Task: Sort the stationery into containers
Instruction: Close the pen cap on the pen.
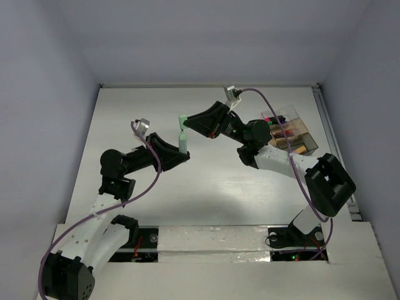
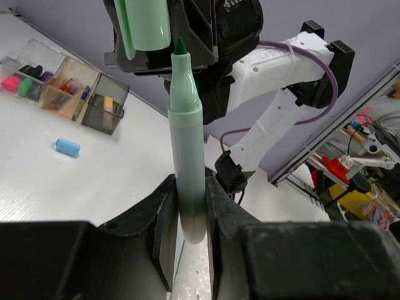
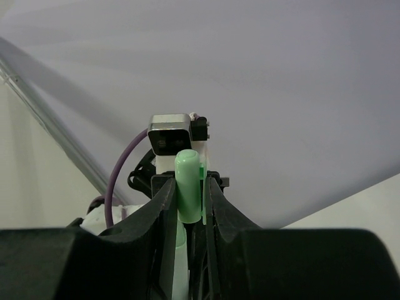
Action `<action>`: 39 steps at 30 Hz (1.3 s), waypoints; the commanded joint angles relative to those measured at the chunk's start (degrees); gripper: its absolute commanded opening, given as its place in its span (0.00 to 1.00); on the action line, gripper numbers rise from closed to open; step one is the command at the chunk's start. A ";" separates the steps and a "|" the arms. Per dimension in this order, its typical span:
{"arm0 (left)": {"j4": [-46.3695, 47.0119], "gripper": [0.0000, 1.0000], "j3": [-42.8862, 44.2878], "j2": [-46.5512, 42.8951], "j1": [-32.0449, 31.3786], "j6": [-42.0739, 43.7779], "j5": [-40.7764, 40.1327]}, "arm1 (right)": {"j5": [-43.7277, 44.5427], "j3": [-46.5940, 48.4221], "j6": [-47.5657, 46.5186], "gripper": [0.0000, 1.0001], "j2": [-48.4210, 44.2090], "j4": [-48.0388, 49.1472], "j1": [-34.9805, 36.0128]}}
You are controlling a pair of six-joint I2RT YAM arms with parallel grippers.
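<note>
From above, the left gripper (image 1: 182,151) is clamping the lower barrel of a green highlighter (image 1: 183,140), upright over the table (image 1: 137,187), while the right gripper (image 1: 185,122) is pinching its cap (image 1: 181,118). The compartmented box (image 1: 294,134) is sitting well to the right. At the left wrist, the felt tip (image 2: 180,47) is showing bare just below the cap, with a blue eraser (image 2: 67,147) lying beyond. At the right wrist, the fingers (image 3: 164,212) are squeezing the cap's sides. The highlighter is probably light, rigid and slippery, so it is best gripped mid-barrel.

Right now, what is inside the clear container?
In the left wrist view the container holds pink and green highlighters, thin pens and one small eraser. Its left end runs out of frame, so more may lie there.
</note>
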 commanded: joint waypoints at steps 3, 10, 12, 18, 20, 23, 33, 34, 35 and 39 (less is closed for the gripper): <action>2.42 0.00 0.51 -0.50 0.32 0.77 1.11 | -0.66 2.28 0.98 0.00 -0.18 10.70 0.63; 2.16 0.00 0.60 0.11 0.32 1.03 1.37 | 0.22 3.24 0.98 0.00 0.35 10.52 1.15; 1.63 0.00 0.69 0.02 0.32 1.29 1.37 | 0.05 3.59 1.15 0.00 0.70 10.70 1.15; 0.40 0.00 0.87 0.11 0.32 2.08 1.02 | -0.04 3.86 1.94 0.00 1.14 11.67 1.15; 0.31 0.00 0.86 0.20 0.32 2.00 1.02 | -0.13 4.29 2.03 0.00 1.22 11.76 1.15; 0.14 0.00 0.86 -0.59 0.32 2.44 0.76 | -0.48 4.39 1.33 0.00 0.96 10.79 1.15; -1.18 0.00 1.65 -2.88 0.93 4.20 -1.53 | -0.74 1.49 1.85 0.00 2.01 11.58 1.68; -1.27 0.00 1.65 -2.70 0.93 4.20 -1.53 | -0.92 1.40 2.20 0.00 2.19 12.54 2.20; -1.27 0.00 1.65 -2.53 0.93 4.11 -1.62 | -1.09 1.14 2.38 0.00 2.28 12.90 2.21; 0.13 0.00 1.39 -2.35 1.46 3.23 -1.53 | -1.80 0.78 0.89 0.00 2.02 11.76 3.35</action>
